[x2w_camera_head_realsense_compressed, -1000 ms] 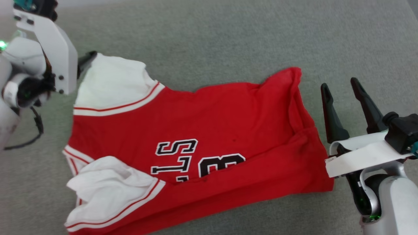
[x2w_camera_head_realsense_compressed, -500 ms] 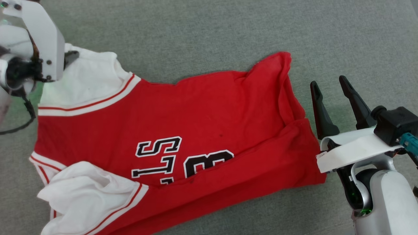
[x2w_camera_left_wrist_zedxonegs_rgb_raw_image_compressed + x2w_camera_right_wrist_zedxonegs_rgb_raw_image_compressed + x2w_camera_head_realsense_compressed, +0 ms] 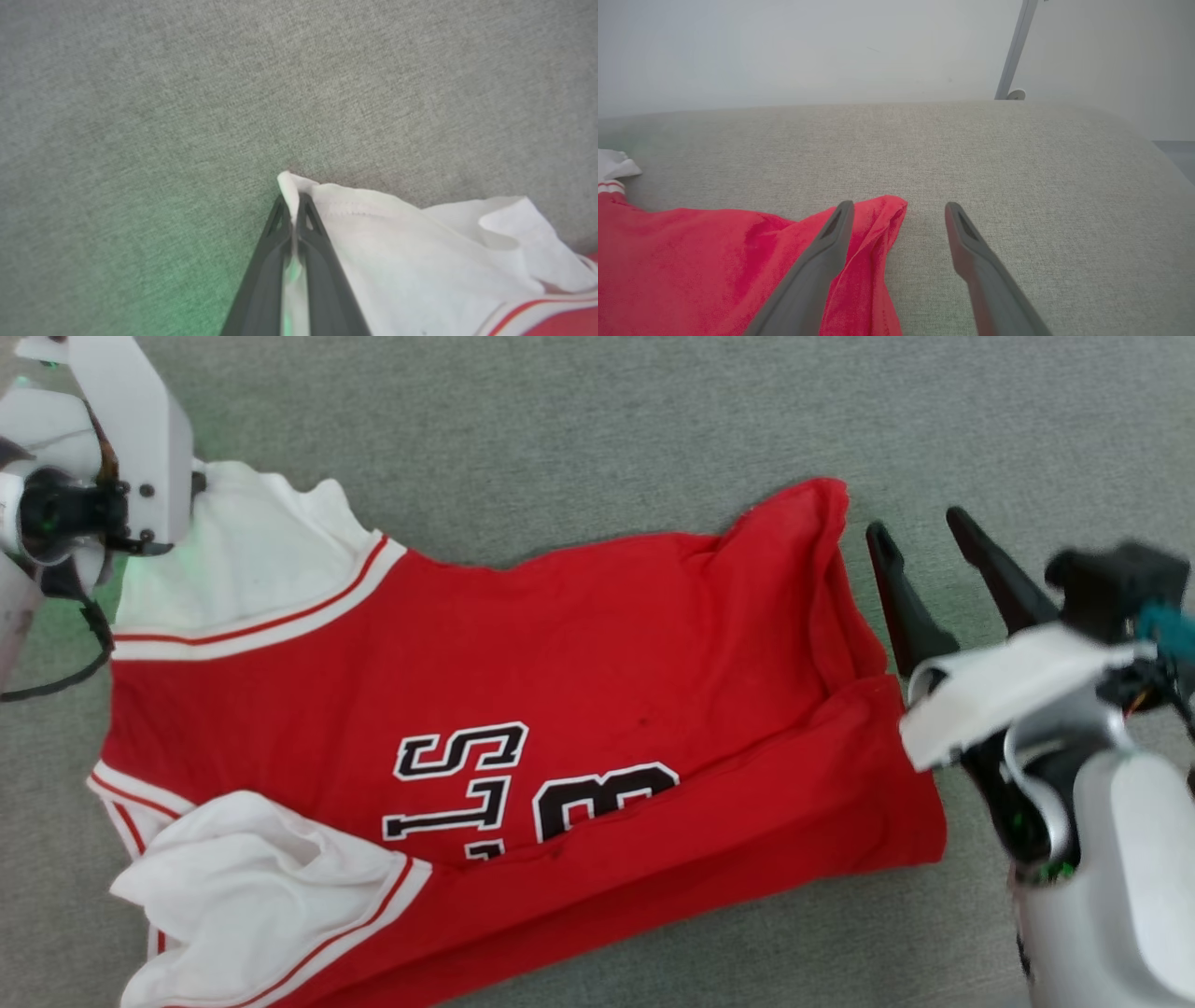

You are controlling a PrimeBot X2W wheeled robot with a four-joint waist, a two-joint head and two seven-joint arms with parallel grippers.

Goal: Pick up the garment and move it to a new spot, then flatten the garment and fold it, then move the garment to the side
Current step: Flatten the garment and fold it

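Flattening step is underway, going by the layout: the garment (image 3: pixel 560 691) is lying spread but rumpled on the grey fabric surface (image 3: pixel 597 420), printed side up, lower hem edge folded over itself, near sleeve (image 3: pixel 252 868) bunched at the lower left. The left gripper (image 3: pixel 293 207) is pinching the outer edge of the far white sleeve (image 3: pixel 252 560), jaws fully together with a sliver of white cloth poking out past the tips in the left wrist view. The right gripper (image 3: pixel 915 525) is standing wide open and holding nothing, just beside the red hem corner (image 3: pixel 822 504); in the right wrist view one finger is sitting over the red cloth and the other over bare surface. Next move is probably calling for the right fingers to be straddling that hem corner and closing on it, then both arms pulling apart to stretch the body flat; only a thin bit of sleeve is in the pinch, so a slip is looking possible. Versus a second ago: the left jaws were apart beside the sleeve and are now clamped on it, the right gripper is sitting nearer the hem corner, and the head camera is framing the scene slightly differently.
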